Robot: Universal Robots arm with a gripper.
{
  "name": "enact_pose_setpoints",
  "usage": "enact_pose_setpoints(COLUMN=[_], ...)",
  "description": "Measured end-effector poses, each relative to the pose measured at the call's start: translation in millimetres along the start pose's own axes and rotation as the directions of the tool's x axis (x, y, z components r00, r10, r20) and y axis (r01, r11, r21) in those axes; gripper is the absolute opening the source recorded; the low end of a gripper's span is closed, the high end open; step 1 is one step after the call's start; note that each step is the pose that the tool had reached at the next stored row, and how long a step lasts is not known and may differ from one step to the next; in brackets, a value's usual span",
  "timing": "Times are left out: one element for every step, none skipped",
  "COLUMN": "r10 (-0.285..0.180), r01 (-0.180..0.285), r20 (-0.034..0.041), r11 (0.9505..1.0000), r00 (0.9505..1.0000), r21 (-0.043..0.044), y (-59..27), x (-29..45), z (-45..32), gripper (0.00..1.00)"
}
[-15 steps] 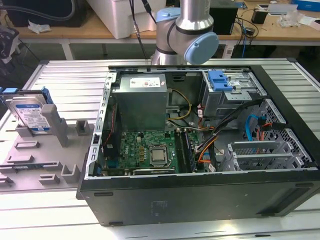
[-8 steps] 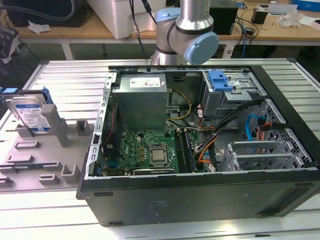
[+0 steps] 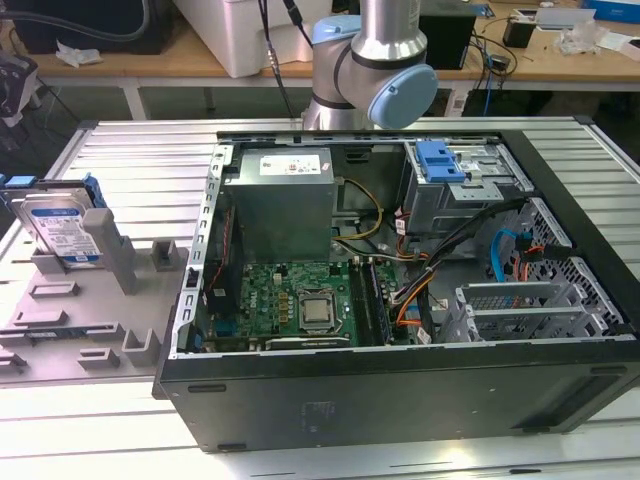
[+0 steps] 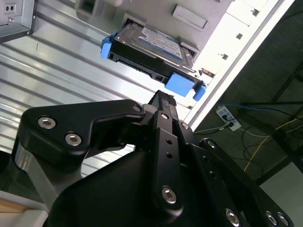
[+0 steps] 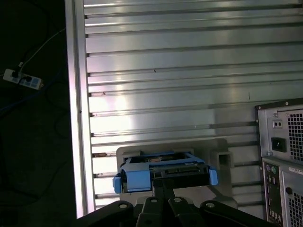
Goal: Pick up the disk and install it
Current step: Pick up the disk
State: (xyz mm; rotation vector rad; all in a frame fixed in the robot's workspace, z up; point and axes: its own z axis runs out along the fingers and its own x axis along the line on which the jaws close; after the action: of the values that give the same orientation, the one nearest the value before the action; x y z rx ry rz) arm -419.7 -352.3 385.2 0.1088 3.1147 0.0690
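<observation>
My place is a lab workshop: ribbed aluminium bench (image 5: pixel 165 56) below my gripper (image 4: pixel 162 99), opened computer tower (image 3: pixel 400 400) nearby, cable-cluttered wooden benches (image 3: pixel 200 62).

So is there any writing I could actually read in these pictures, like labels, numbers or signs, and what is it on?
No text here can be read for certain.
The disk, standing at the exterior view's left: its white-and-blue sticker carries print, too small to read.
The grey metal box inside the computer case: its white label has lines of print, too small to read.
The motherboard: any markings are too small to read.
</observation>
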Motion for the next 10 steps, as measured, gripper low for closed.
enact_pose_setpoints(r10=[0.0,0.0,-0.001,0.0,0.0,0.0,0.001,0.001,0.003,0.005], r01=[0.0,0.0,0.001,0.0,0.0,0.0,-0.001,-0.001,-0.003,-0.004], r20=[-0.0001,-0.0001,-0.0007,-0.0026,-0.007,-0.0185,-0.029,-0.0399,-0.0701,-0.1124], r11=[1.0,1.0,1.0,1.0,1.0,1.0,1.0,1.0,1.0,1.0], r00=[1.0,1.0,1.0,1.0,1.0,0.9998,0.9996,0.9992,0.9975,0.9937], r21=[0.0,0.0001,0.0,0.0001,0.0004,-0.0007,-0.0015,-0.0016,0.0004,0.0036], y=[0.0,0.0,-0.3,-0.3,-0.4,-0.5,-0.6,-0.7,-0.7,-0.7], x=[0.0,0.0,-0.3,-0.4,-0.7,-2.4,-3.7,-4.6,-5.9,-6.8], z=[0.0,0.0,0.0,0.2,0.3,0.6,0.6,0.6,0.8,0.7], gripper=[0.11,0.11,0.11,0.11,0.11,0.11,0.11,0.11,0.11,0.11])
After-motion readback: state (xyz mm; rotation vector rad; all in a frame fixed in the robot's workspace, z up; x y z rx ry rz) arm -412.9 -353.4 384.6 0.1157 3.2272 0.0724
